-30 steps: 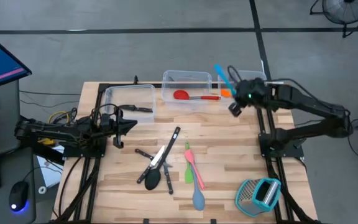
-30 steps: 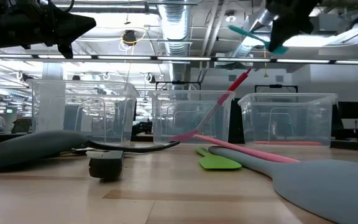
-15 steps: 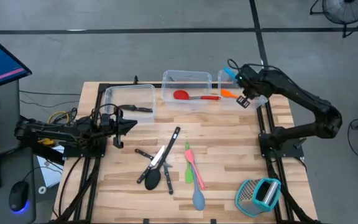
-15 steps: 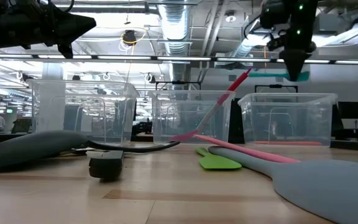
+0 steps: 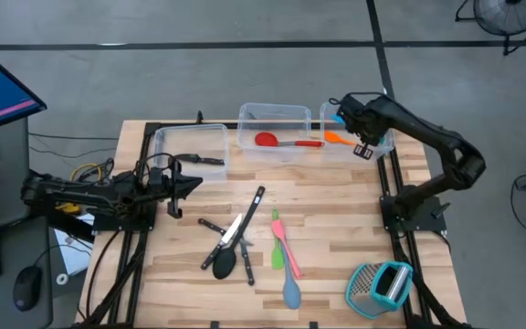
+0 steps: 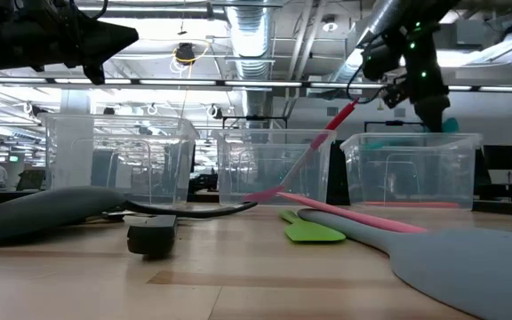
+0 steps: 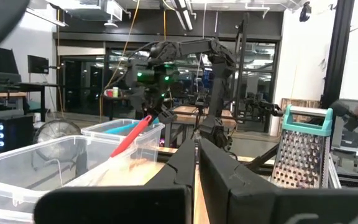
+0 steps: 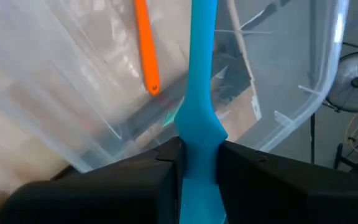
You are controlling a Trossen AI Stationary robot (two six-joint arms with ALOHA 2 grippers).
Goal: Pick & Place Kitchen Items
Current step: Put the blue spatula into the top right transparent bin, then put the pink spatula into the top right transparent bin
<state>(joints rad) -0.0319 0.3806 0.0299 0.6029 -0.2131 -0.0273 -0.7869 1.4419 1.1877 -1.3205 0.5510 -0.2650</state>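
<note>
— Across the worktop, what lies where, taking the middle clear bin as the mark?

— Beside that bin on the left arm's side stands a second clear bin with a black-handled knife in it, and on the right arm's side a third clear bin holding an orange spatula. Inside the middle bin itself lies a red spoon.

— And the arms?

— Over the third bin, the right claw pinches a blue spatula by its handle, the fingers narrow around it and the spatula reaching down into that bin next to the orange one. Well away from the middle bin, at the worktop's left edge, the left claw hangs shut and holds nothing.

— What is loose on the wood?

— Toward the near edge from the middle bin lies a cluster: a steel knife, a black spoon, a green spatula, a pink spatula and a grey-blue spatula. Farthest from the bin, at the near corner on the right arm's side, rests a teal-framed grater.
</note>
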